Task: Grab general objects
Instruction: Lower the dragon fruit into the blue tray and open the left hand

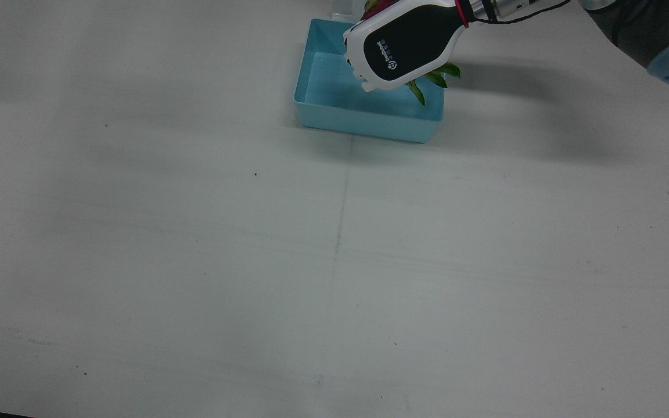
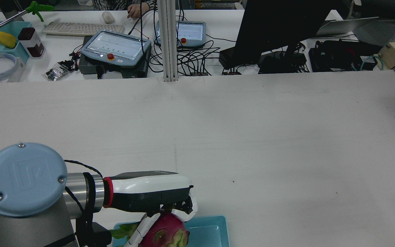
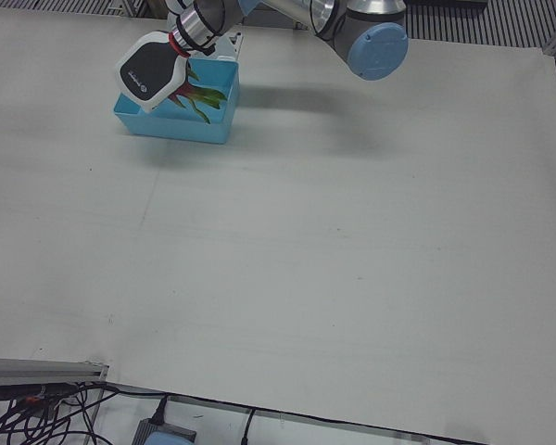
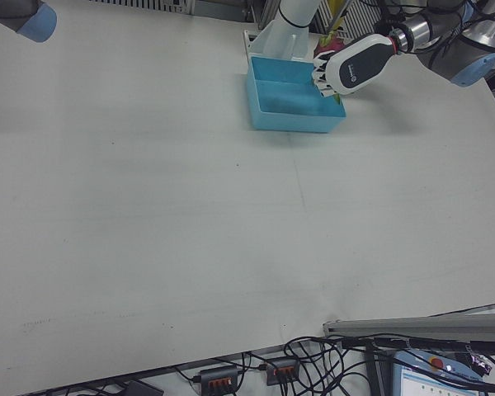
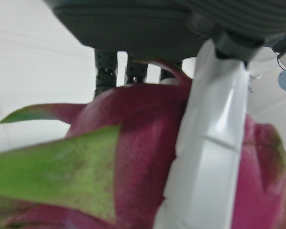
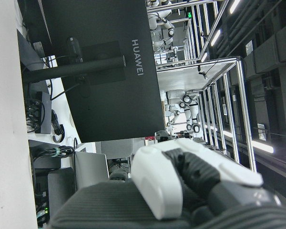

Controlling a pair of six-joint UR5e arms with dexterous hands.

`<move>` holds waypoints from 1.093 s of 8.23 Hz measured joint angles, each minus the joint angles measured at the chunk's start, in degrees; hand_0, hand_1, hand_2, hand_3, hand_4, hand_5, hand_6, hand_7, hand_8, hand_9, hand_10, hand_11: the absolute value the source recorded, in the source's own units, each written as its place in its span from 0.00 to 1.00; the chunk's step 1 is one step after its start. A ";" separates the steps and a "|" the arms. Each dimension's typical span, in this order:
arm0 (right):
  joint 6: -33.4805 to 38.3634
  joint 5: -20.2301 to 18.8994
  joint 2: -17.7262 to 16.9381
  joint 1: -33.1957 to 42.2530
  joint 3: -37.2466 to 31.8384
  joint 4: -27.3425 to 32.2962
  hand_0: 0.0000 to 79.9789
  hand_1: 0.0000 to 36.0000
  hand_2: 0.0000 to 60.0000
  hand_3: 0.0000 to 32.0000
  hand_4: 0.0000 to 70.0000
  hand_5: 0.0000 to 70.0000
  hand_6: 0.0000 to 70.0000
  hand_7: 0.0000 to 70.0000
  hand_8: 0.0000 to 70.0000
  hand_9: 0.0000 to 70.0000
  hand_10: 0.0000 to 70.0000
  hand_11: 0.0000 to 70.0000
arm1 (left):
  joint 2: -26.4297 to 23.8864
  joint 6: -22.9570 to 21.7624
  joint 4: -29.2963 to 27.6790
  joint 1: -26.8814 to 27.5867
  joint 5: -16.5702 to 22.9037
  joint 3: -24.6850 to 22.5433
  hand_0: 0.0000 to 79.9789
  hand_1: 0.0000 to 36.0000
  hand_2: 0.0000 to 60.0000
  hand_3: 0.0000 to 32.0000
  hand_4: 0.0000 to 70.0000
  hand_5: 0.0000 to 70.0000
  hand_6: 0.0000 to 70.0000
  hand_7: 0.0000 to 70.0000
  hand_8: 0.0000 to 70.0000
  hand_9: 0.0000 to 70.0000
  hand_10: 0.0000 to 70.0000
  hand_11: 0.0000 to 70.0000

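You've got the dragon fruit point(image 2: 165, 233) in the left hand point(image 2: 149, 195), fingers point(image 5: 207, 157) wrapped over its magenta skin. Green-tipped scales stick out beneath the hand, approx 5 o'clock in front view. Fruit hangs over the light-blue bin point(image 1: 334, 110), which sits at 12 o'clock on the counter point(image 1: 334, 261), near the robot-side edge.

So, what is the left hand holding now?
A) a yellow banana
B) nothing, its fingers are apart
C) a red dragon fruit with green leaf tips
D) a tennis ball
C: the left hand has its fingers closed around the dragon fruit, held above the blue bin.
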 measured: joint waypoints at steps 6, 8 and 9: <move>0.00 0.02 -0.02 -0.05 0.00 0.00 0.00 0.00 0.00 0.00 0.00 0.00 0.00 0.00 0.00 0.00 0.00 0.00 | -0.58 0.00 1.07 3.53 1.36 -0.10 0.61 0.00 0.00 0.09 0.16 0.68 0.03 0.08 0.15 0.03 0.00 0.00; 0.00 -0.02 -0.02 -0.03 0.00 0.00 0.00 0.00 0.00 0.00 0.00 0.00 0.00 0.00 0.00 0.00 0.00 0.00 | -0.49 0.02 1.09 3.49 1.39 -0.09 0.65 0.15 0.00 0.29 0.12 0.71 0.01 0.08 0.00 0.03 0.02 0.05; 0.00 -0.02 -0.01 -0.03 0.00 0.00 0.00 0.00 0.00 0.00 0.00 0.00 0.00 0.00 0.00 0.00 0.00 0.00 | -0.40 0.03 1.04 2.75 1.42 -0.11 0.64 0.11 0.00 0.25 0.07 0.86 0.01 0.14 0.10 0.05 0.02 0.05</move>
